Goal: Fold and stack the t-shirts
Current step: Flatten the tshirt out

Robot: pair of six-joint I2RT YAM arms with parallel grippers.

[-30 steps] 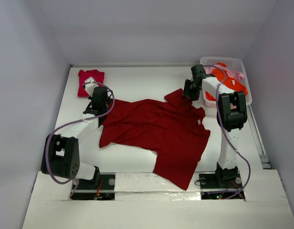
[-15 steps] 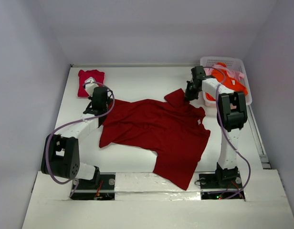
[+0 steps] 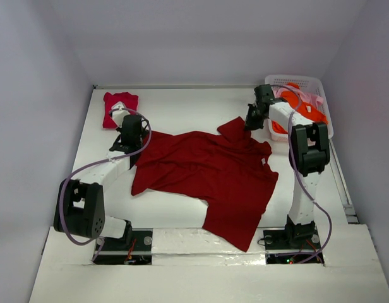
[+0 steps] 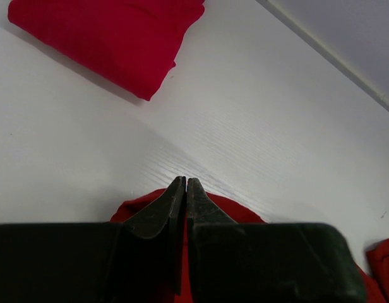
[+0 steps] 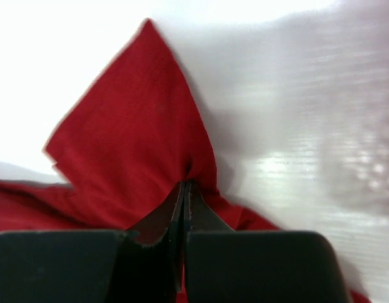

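Note:
The large dark red t-shirt [image 3: 207,173] lies spread across the middle of the table. My left gripper [image 3: 132,142] is shut on its left edge; in the left wrist view the closed fingertips [image 4: 185,184] sit over dark red cloth [image 4: 248,216]. My right gripper [image 3: 250,124] is shut on the far right sleeve, and the cloth [image 5: 125,139] puckers at the pinched tips [image 5: 184,185]. A folded crimson-pink t-shirt [image 3: 120,108] [image 4: 112,38] rests at the far left. The orange t-shirt [image 3: 305,108] and the pale pink one [image 3: 281,93] lie in the basket.
The white lattice basket [image 3: 308,79] stands at the far right corner, just behind my right wrist. Pale walls close in the table on three sides. Bare white tabletop [image 3: 182,107] lies between the folded shirt and the basket.
My right gripper has gone from open to shut, pinching the dark red sleeve, and its wrist shifted slightly right. The left arm has not moved.

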